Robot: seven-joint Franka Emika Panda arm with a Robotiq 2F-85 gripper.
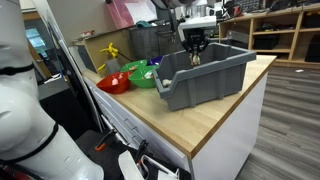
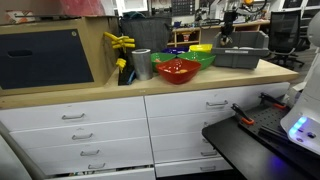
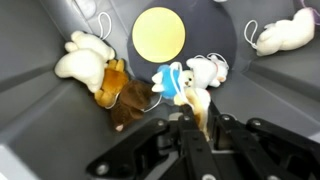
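First the wooden countertop [image 1: 150, 115], bearing a grey plastic bin [image 1: 225, 85] near one end, with a green bowl [image 1: 143, 76] just beside the bin and a red bowl [image 1: 113, 84] next to the green. Looks unpinned: could skid along the counter or nudge the green bowl if an upward pull catches on a wall.

Next the gripper [image 1: 195, 55], hanging down inside the bin, high over its floor. Leaves little room to the grey walls; risks a scrape on any sideways drift.

Then the soft things on the bin floor in the wrist view. Against the wall, a large white plush toy [image 3: 82, 58] touching a brown plush toy [image 3: 122, 98]; well apart in a corner, a far white plush toy [image 3: 283, 32]. Flat on the floor, a yellow disc [image 3: 159, 32], apart from the fingers [image 3: 182, 135]; poses little trouble. Below the held piece, a blue-and-white plush toy [image 3: 170, 80] and a small white plush toy [image 3: 208, 70], both clear of it: unlikely to ride up tangled with it.

Smallest, the tan plush toy [image 3: 198, 100], held up off the floor, one thin end pinched between jaws drawn narrow. Seems a shallow hold on limp fabric: may slide free under its own weight, or stretch and snap loose on a quick lift.
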